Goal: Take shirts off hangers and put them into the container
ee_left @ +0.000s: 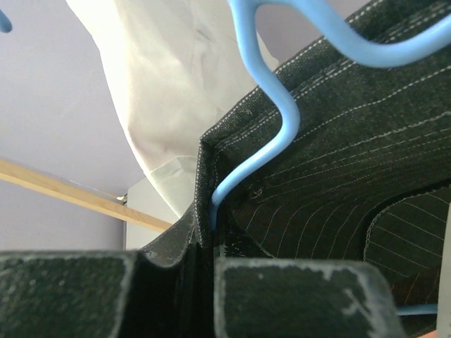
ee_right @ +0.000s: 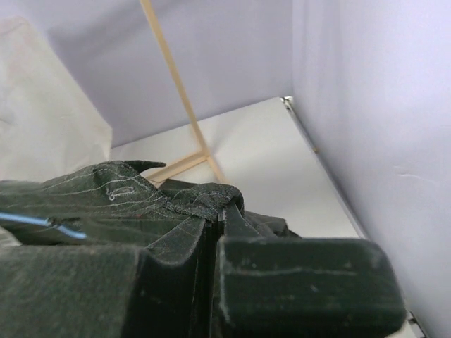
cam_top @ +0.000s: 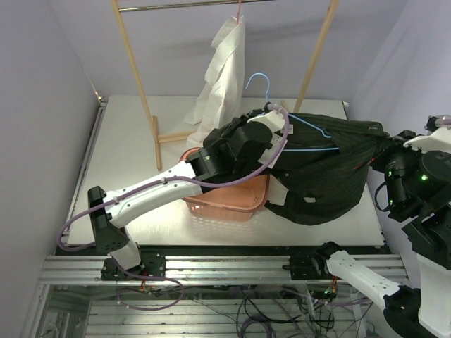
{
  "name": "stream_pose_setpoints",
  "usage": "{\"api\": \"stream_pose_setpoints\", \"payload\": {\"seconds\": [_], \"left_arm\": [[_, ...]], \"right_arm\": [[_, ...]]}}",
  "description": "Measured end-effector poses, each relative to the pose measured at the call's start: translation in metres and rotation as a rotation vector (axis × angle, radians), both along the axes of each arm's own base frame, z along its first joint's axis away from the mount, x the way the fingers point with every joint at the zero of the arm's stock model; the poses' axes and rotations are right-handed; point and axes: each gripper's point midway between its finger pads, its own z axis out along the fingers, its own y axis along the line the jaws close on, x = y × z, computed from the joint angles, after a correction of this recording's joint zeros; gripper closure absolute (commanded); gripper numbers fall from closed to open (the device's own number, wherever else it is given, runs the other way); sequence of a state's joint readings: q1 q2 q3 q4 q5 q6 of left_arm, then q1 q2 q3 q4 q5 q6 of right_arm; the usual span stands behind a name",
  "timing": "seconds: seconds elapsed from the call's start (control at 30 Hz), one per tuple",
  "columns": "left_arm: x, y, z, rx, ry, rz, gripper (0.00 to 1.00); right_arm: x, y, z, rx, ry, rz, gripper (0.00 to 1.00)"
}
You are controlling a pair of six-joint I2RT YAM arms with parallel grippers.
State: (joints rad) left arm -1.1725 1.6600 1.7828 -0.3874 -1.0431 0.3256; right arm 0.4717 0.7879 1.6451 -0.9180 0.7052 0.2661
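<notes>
The dark pinstriped shirt [cam_top: 331, 176] hangs stretched between my two grippers above the table, draped on the light blue hanger [cam_top: 310, 128]. My left gripper [cam_top: 280, 116] is shut on the blue hanger's wire [ee_left: 278, 141] where it enters the shirt's edge [ee_left: 352, 176]. To the right, my right gripper [cam_top: 384, 144] is shut on a fold of the same shirt [ee_right: 84, 204]. The cream-white shirt [cam_top: 225, 70] hangs from the pink hanger [cam_top: 240, 10] on the rack rail. The salmon-pink container [cam_top: 232, 201] sits on the table under my left arm, partly hidden by it.
The wooden rack frame [cam_top: 137, 77] stands at the back of the table, its foot bar [cam_top: 173, 137] next to the container. Walls close in on both sides. The dark shirt's lower hem reaches the table near its white tag [cam_top: 309, 200].
</notes>
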Motion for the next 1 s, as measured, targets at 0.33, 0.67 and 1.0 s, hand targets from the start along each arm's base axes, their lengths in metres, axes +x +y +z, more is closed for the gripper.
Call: {"api": "stream_pose_setpoints", "payload": {"seconds": [0.33,0.67,1.0], "left_arm": [[-0.009,0.014,-0.002,-0.027,-0.014,-0.047,0.93],[-0.008,0.002,-0.019,-0.018,-0.007,-0.090,0.93],[-0.009,-0.004,-0.018,0.010,-0.014,-0.146,0.93]], "right_arm": [[0.017,-0.006,0.014,-0.094,0.035,-0.079,1.00],[0.028,-0.004,0.054,-0.143,-0.023,-0.083,1.00],[0.039,0.011,0.039,-0.150,0.031,-0.025,0.36]]}}
